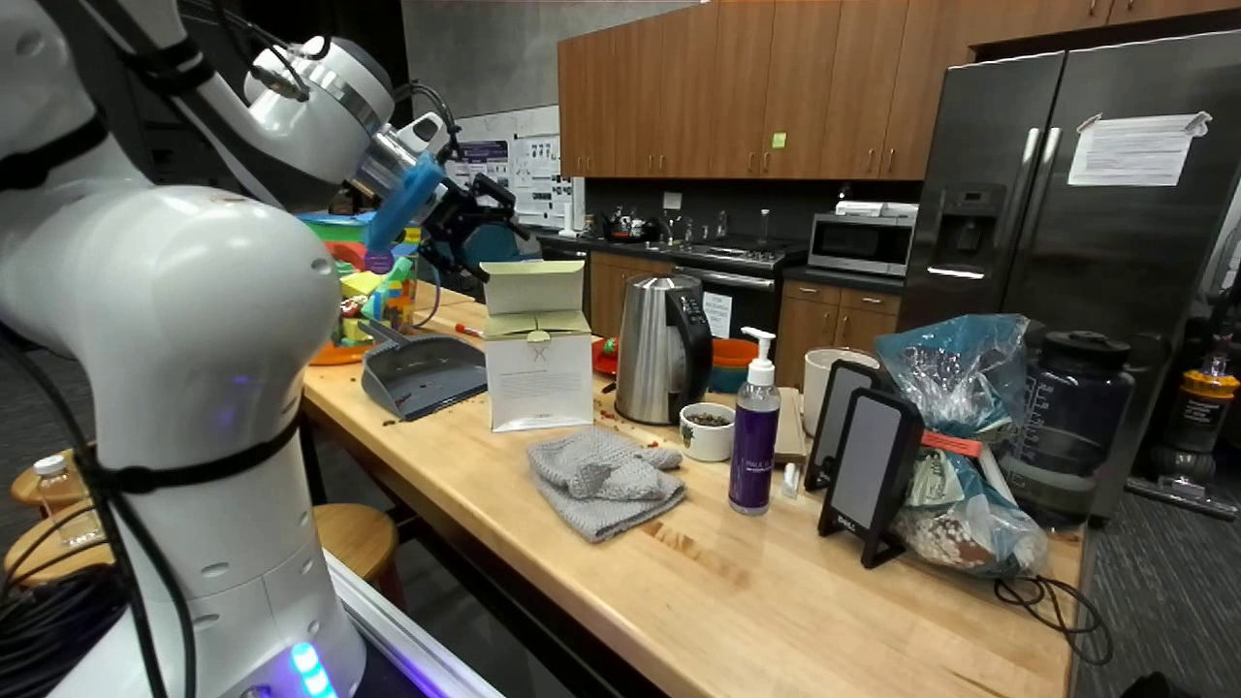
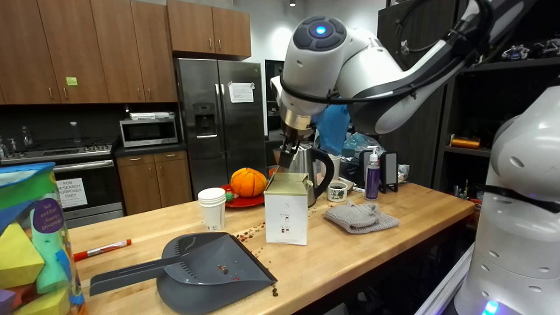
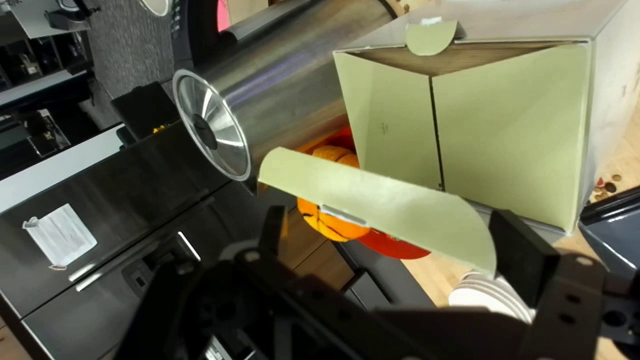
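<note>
My gripper [image 3: 397, 245] is open, with its black fingers wide apart and nothing held. It also shows in both exterior views [image 1: 504, 254] [image 2: 286, 159], just above a white box. The white box [image 1: 541, 383] stands upright on the wooden table, and it also shows in an exterior view [image 2: 286, 218]. Its lid flap [image 3: 380, 200] is raised, and its pale green inner flaps [image 3: 510, 135] lie folded over the opening. In the wrist view the lid's edge spans between the fingers; the right finger is close to it, and I cannot tell whether they touch.
A steel kettle [image 1: 645, 349] stands close beside the box. A grey dustpan [image 2: 210, 271] with spilled bits, a grey cloth [image 1: 606, 480], stacked paper cups [image 2: 213, 210], and an orange pumpkin [image 2: 248, 182] on a red plate [image 2: 240, 202] are around it. A purple pump bottle [image 1: 753, 446] stands farther along.
</note>
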Available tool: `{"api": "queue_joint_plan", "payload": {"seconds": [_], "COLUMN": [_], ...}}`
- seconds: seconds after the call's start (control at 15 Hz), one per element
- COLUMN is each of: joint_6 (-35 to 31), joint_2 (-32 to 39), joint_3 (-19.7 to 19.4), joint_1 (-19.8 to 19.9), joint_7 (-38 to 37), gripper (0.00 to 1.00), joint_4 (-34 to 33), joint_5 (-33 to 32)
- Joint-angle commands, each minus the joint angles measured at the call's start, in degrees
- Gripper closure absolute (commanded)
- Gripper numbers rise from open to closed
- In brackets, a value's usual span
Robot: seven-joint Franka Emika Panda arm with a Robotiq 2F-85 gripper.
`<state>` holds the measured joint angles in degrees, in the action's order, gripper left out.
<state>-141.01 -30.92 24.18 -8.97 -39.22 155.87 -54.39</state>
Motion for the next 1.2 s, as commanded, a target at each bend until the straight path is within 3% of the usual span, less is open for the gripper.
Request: {"api": "queue_joint_plan", "payload": {"seconds": [0.0, 0.2, 0.47, 0.87, 1.13], "joint_6": [-0.7, -2.2, -9.1, -25.0, -30.2], "joint_2": [-3.3, -4.7, -5.0, -0.9, 1.7], "joint_3": [-0.6, -1.5, -6.0, -17.6, -25.6], "joint_1": [-0.5, -0.3, -0.6, -1.4, -4.6], "joint_7": [-2.7, -5.7, -6.3, -0.6, 5.7], "gripper": [0.0, 0.0, 0.0, 0.0, 0.0], "joint_4": [0.5, 0.6, 0.8, 1.4, 2.6], "joint_5": [-3.9, -7.2, -7.5, -2.3, 3.4]}}
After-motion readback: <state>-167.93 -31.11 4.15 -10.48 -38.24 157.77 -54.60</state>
